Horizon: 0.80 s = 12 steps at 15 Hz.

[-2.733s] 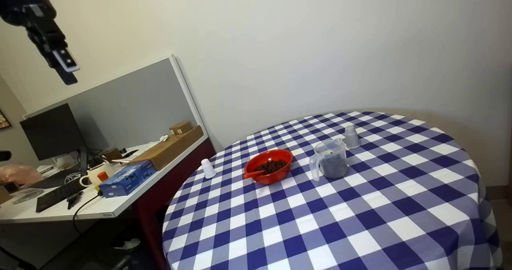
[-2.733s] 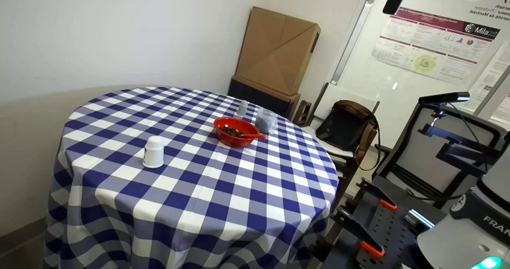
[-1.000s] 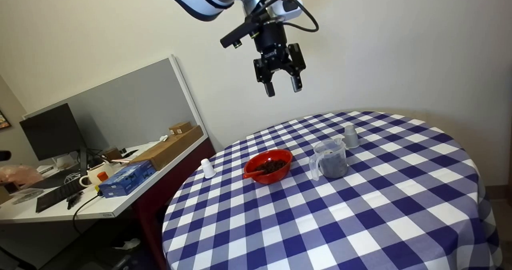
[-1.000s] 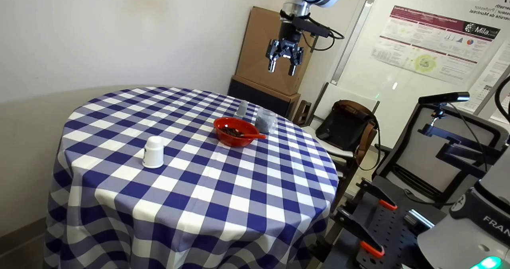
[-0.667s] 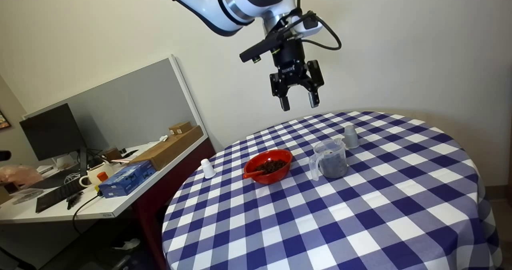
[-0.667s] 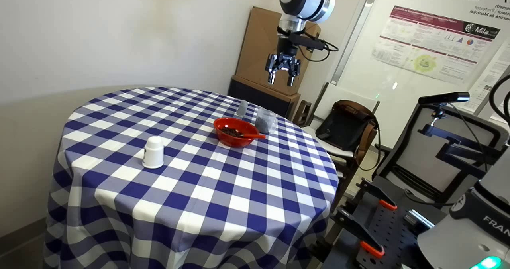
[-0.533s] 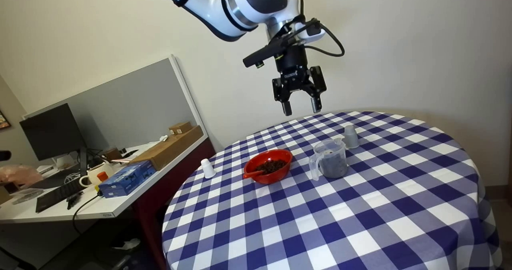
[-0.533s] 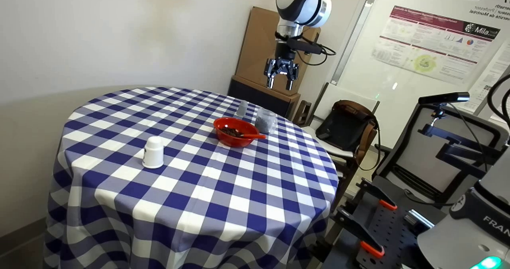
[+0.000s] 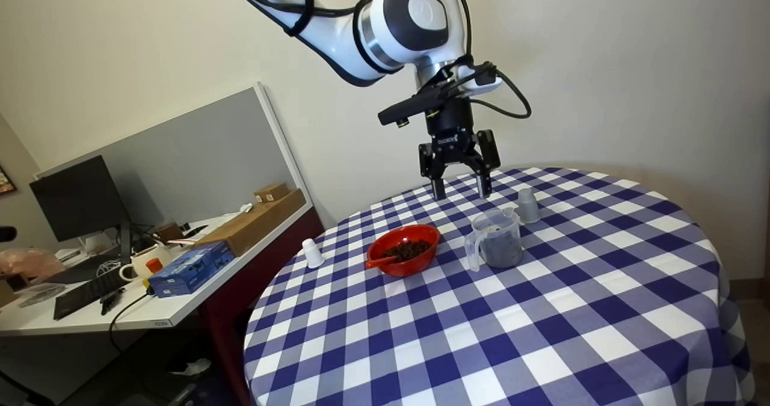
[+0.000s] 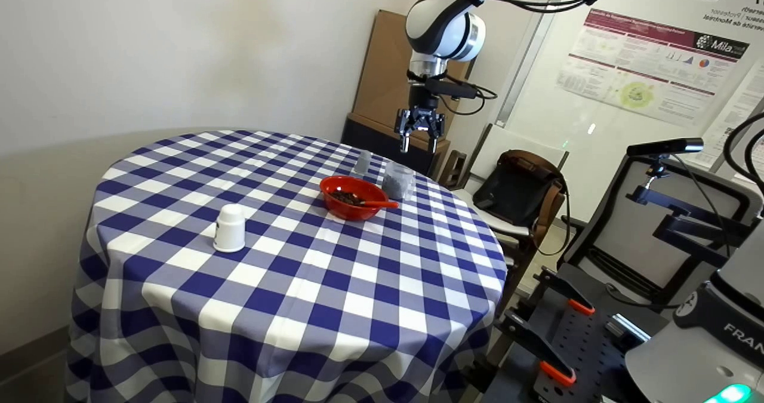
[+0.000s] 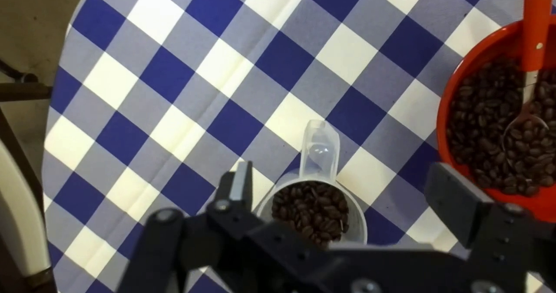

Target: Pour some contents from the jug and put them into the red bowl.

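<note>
Since the earlier frames, the gripper [image 9: 462,190] is found lower over the cloth [image 9: 544,364] and closer to the jug [image 9: 504,248]; jug and bowl [image 9: 415,268] are found unmoved. Jug: stood upright on the cloth, coffee beans [image 11: 309,208] seen inside, long axis vertical. Its handle [image 11: 321,152] is turned toward the top of the wrist view, roughly square to the line joining the two fingers [image 11: 456,202]. Fingers are spread wide, nothing grasped; they are held higher than the jug, apart from it. In the wrist view the jug is framed between them, nearer the finger at left, its mouth partly hidden by the gripper. The bowl is seen at right there, its edge overlapped by the other finger, beans and a spoon [image 11: 535,37] inside. Judged: an approach, no grasp made yet; a shift toward the handle, then a descent, is likely called for before the handle is pinched.
</note>
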Each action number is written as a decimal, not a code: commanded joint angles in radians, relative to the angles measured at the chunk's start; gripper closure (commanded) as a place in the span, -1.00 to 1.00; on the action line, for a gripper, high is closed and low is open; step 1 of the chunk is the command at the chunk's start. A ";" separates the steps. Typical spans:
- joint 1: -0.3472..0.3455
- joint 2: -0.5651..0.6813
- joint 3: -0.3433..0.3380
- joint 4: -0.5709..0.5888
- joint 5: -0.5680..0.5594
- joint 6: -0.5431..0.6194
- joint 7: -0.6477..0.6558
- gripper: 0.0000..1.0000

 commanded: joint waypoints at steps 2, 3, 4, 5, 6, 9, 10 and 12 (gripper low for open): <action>-0.014 0.055 -0.002 0.039 0.008 -0.043 -0.023 -1.00; -0.015 0.063 -0.003 0.040 0.007 -0.040 -0.020 -1.00; -0.015 0.071 -0.004 0.040 0.006 -0.033 -0.015 -1.00; -0.012 0.078 -0.007 0.040 0.001 -0.024 -0.010 -1.00; -0.010 0.084 -0.008 0.040 0.000 -0.016 -0.005 -1.00; 0.001 0.095 -0.012 0.031 -0.006 0.028 0.014 -1.00; 0.003 0.100 -0.011 0.028 -0.007 0.040 0.015 -1.00; 0.006 0.108 -0.010 0.026 -0.004 0.062 0.016 -1.00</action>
